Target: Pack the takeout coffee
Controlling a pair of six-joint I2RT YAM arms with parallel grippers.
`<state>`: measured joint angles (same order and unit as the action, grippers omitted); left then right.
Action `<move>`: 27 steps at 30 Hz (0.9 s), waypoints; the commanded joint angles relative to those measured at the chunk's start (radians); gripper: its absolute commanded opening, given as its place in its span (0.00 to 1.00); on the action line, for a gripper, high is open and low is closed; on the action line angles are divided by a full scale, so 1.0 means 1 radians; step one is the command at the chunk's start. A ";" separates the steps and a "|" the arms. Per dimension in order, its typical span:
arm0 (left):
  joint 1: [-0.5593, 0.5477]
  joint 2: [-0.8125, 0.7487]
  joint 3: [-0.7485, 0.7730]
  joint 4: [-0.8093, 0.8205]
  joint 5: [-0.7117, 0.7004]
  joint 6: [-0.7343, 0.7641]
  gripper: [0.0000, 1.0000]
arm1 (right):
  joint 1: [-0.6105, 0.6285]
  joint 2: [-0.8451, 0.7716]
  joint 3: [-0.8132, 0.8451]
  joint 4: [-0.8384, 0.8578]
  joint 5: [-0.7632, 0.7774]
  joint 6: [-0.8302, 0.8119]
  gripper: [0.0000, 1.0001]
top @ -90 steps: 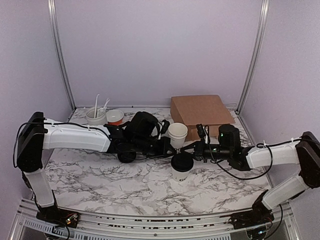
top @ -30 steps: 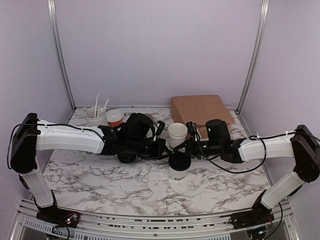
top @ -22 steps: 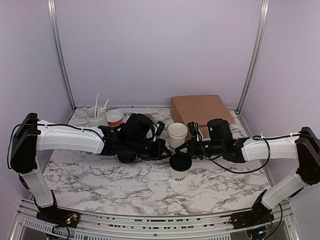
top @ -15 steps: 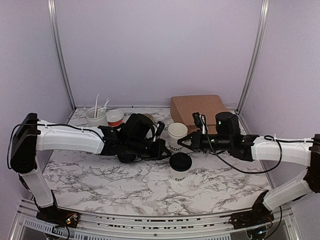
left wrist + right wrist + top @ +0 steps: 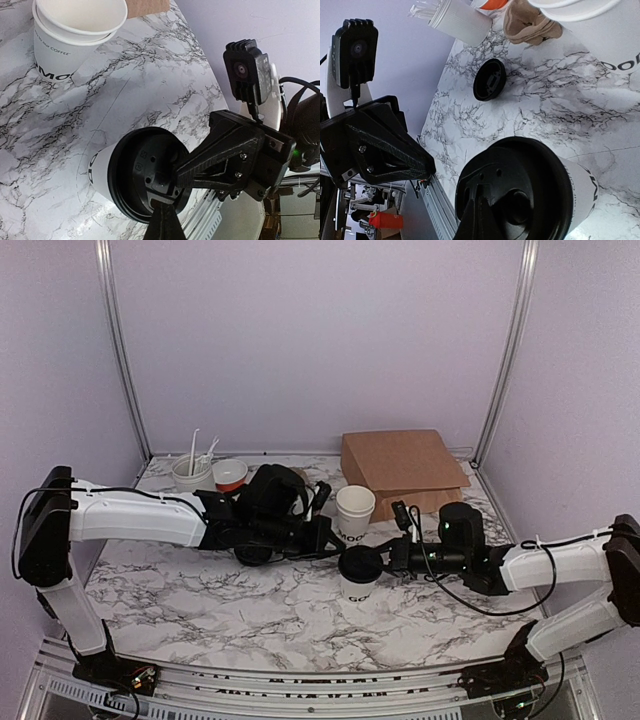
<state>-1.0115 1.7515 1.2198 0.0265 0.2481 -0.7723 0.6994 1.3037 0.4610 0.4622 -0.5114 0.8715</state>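
Note:
The takeout coffee (image 5: 360,582), a white cup with a black dome lid, stands upright mid-table. It also shows in the left wrist view (image 5: 132,172) and the right wrist view (image 5: 535,192). My left gripper (image 5: 337,548) is shut, and its tip (image 5: 161,212) is at the lid's far-left edge. My right gripper (image 5: 384,562) is shut, and its tip (image 5: 481,202) lies over the lid from the right. In the left wrist view the right gripper (image 5: 176,181) touches the lid top. Neither gripper holds the cup.
A stack of lidless white cups (image 5: 354,508) stands just behind the coffee. A brown paper bag (image 5: 400,465) lies at the back right. A loose flat black lid (image 5: 490,79) and a brown napkin (image 5: 527,22) lie by the left arm. A cup of utensils (image 5: 190,473) and an orange-lined cup (image 5: 230,474) stand back left.
My right gripper rose toward the lidless cups, then swung down and right, so its tip is again at the coffee's lid. The left arm and the cup have barely moved.

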 commanded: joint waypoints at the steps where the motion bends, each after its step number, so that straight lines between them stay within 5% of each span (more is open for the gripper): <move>1: -0.001 -0.021 0.021 0.073 0.078 -0.041 0.00 | 0.009 0.006 0.013 -0.080 0.018 -0.004 0.00; 12: 0.008 -0.040 -0.009 0.284 0.208 -0.157 0.00 | 0.006 -0.007 0.065 -0.152 0.034 -0.037 0.00; 17: 0.065 0.080 -0.192 0.646 0.316 -0.378 0.00 | 0.001 -0.015 0.052 -0.160 0.054 -0.028 0.00; 27: 0.070 0.165 -0.239 0.632 0.295 -0.405 0.00 | -0.013 -0.029 0.072 -0.191 0.048 -0.039 0.00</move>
<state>-0.9360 1.9068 1.0046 0.7002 0.5491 -1.1648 0.6949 1.2858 0.5037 0.3462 -0.4808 0.8551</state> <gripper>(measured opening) 0.009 0.003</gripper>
